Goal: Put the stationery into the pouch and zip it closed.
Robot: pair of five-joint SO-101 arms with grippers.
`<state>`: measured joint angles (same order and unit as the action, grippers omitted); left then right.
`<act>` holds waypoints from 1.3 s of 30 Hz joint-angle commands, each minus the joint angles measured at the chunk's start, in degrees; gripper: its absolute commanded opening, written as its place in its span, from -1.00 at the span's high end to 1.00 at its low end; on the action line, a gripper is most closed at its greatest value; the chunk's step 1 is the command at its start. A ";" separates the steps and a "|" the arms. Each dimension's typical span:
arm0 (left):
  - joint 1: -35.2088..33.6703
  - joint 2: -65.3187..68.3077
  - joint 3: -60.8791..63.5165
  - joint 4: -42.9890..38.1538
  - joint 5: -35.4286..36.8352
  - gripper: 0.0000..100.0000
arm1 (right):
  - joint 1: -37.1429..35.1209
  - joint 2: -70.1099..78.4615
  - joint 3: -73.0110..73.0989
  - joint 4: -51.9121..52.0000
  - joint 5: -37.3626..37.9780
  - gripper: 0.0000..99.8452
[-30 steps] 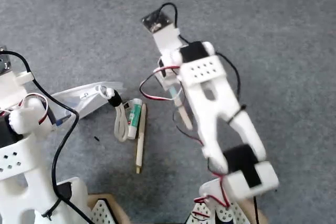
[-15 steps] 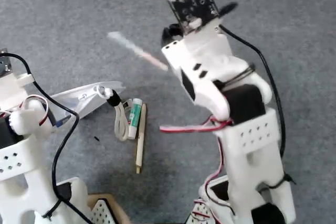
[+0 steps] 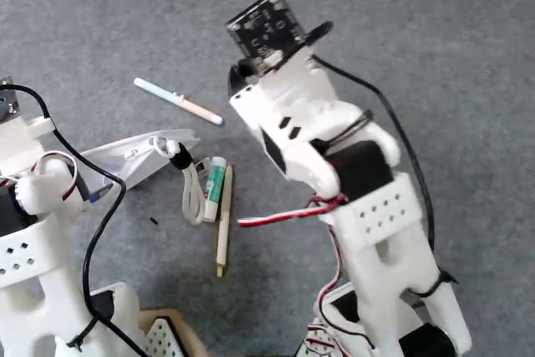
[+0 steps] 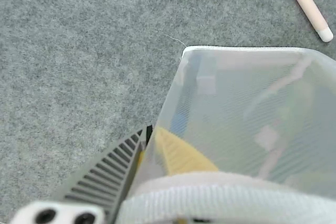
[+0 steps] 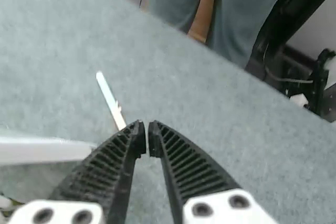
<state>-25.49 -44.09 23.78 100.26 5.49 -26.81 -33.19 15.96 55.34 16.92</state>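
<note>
My right tool [image 5: 147, 132] hangs above the surface [image 3: 468, 56] with its jaws drawn together on nothing. The pastel pen [image 5: 109, 100] lies flat just beyond its tips, outside the pouch [image 4: 247, 119]. My left tool [image 4: 149, 132] is clamped on the pouch's edge, and the translucent mesh sags over it. A green-and-white tube [image 3: 215, 183] and a wooden pencil [image 3: 222, 223] lie side by side next to a white strap [image 3: 191, 194], a little past the left tool and near the pouch's end, so I judge nearly all the loading is yet to do.

My worries are these: if I drop the right tool onto the pen without parting the jaws first, I would expect the round barrel to roll or skid off. A pinch near one end could let it swing and flick free. The mesh looks limp, so its mouth may fold shut and catch a tip. The tube and pencil lie so close that grabbing one could drag the other
</note>
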 commanded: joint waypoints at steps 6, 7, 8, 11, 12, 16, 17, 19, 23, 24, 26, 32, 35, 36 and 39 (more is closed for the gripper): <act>-1.01 0.26 3.12 -0.44 -0.26 0.94 | -0.53 8.75 6.20 -10.46 6.68 0.78; -1.01 0.26 3.12 -0.44 -0.26 0.94 | -0.53 10.86 5.32 -10.99 6.42 0.78; -1.01 0.26 3.12 -0.44 -0.26 0.94 | -0.53 12.97 4.26 -11.34 6.42 0.78; -1.01 0.26 3.12 -0.53 -0.26 0.94 | -0.44 19.38 0.13 -11.43 6.33 0.78; -1.01 0.26 3.12 -0.53 -0.26 0.94 | -0.44 21.49 -1.45 -11.43 6.33 0.78; -1.01 0.26 3.12 -0.53 -0.26 0.94 | -0.44 29.49 -7.87 -11.08 6.33 0.78; -1.01 0.26 3.12 -0.53 -0.26 0.94 | -0.44 31.34 -9.36 -10.99 6.33 0.78; -1.01 0.26 3.12 -0.53 -0.26 0.94 | -0.44 34.95 -12.00 -10.99 6.33 0.78; -1.01 0.26 3.30 -0.53 -0.26 0.94 | -0.62 41.54 -17.19 -9.93 6.33 0.77; -1.01 0.26 3.38 -0.53 -0.26 0.94 | -0.70 43.47 -18.77 -9.05 6.33 0.77; -1.01 0.26 3.38 -0.53 -0.26 0.94 | -0.79 47.78 -22.81 -7.38 6.33 0.77; -1.01 0.26 3.38 -0.53 -0.26 0.94 | -0.88 62.37 -40.48 0.18 6.33 0.77; -1.01 0.26 3.38 -0.53 -0.26 0.94 | -0.97 70.02 -51.21 4.75 6.33 0.77; -1.01 0.26 3.38 -0.53 -0.26 0.94 | -0.97 72.57 -54.81 5.98 6.33 0.77; -1.01 0.26 3.56 -0.53 -0.26 0.94 | -1.76 79.78 -65.63 10.73 6.33 0.77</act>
<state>-25.49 -44.09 23.87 100.26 5.49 -27.34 42.68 -37.67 62.20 22.81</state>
